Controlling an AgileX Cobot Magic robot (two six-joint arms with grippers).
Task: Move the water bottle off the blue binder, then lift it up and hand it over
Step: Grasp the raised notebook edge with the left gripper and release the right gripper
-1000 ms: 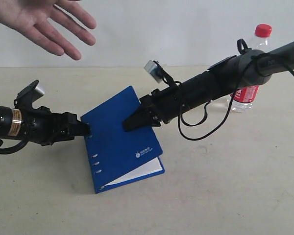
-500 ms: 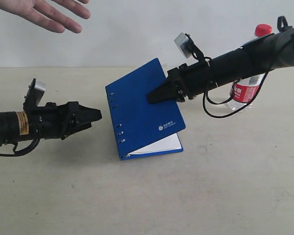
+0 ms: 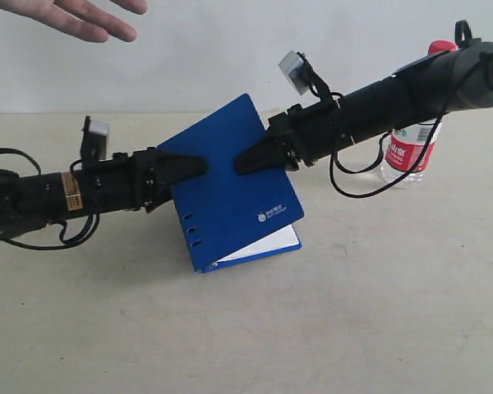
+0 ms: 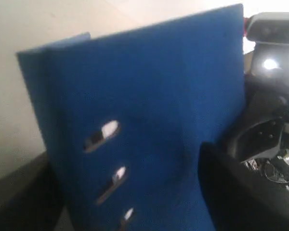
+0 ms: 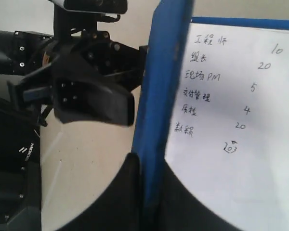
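Note:
The blue binder (image 3: 230,189) hangs tilted above the table, its lower corner near the tabletop and white pages showing at the bottom. My right gripper (image 3: 251,160) is shut on its upper cover edge; in the right wrist view the fingers (image 5: 151,161) pinch the blue cover (image 5: 164,72) beside a handwritten page. My left gripper (image 3: 193,167) is at the spine edge. In the left wrist view its jaws (image 4: 125,159) stand wide apart with the slotted binder (image 4: 149,110) between them. The water bottle (image 3: 411,152) stands upright on the table behind the right arm, off the binder.
A person's open hand (image 3: 74,16) hovers at the top left, above the left arm. The beige table (image 3: 353,312) runs to a white wall at the back. The right arm's cable (image 3: 357,185) loops down near the bottle.
My left gripper has moved right until its fingers reach the binder's spine edge. The right gripper has carried the binder up and slightly right and tilted it more. The hand has drifted upward.

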